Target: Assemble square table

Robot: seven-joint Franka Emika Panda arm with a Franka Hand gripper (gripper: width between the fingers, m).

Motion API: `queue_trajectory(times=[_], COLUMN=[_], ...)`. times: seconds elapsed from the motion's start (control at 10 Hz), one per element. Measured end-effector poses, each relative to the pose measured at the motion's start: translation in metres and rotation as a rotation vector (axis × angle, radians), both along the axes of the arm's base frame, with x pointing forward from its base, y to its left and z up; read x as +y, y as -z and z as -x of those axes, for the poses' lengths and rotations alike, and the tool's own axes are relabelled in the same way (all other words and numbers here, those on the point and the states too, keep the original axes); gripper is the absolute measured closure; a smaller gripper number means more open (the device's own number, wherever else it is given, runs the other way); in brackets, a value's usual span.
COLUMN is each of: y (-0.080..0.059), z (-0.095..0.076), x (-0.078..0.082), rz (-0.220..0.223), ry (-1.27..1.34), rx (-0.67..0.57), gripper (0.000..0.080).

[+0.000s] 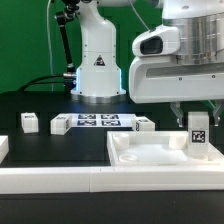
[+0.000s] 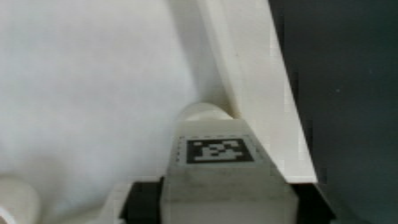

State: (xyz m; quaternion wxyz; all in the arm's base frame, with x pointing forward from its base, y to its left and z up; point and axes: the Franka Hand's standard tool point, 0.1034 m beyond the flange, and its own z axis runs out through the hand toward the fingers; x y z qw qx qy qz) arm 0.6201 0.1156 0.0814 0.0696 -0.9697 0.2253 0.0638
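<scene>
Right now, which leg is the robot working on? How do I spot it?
Find the big white square tabletop at the front. At its back corner on the exterior view's right, one white leg stands upright. The other legs sit on the black table behind, off the tabletop.

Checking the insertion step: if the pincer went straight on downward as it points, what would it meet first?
The pincer grips a leg, whose end would meet the square tabletop first, at the corner inside its raised rim; whether they already touch is unclear.
</scene>
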Motion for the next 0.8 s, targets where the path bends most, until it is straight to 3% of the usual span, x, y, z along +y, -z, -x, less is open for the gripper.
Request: queue_trajectory(times=[0.8], y=[-0.0001], z=[-0.003], x=[0.0044], rz=[0.037], ry=[0.404], rx=[0.077], gripper=[0.0505])
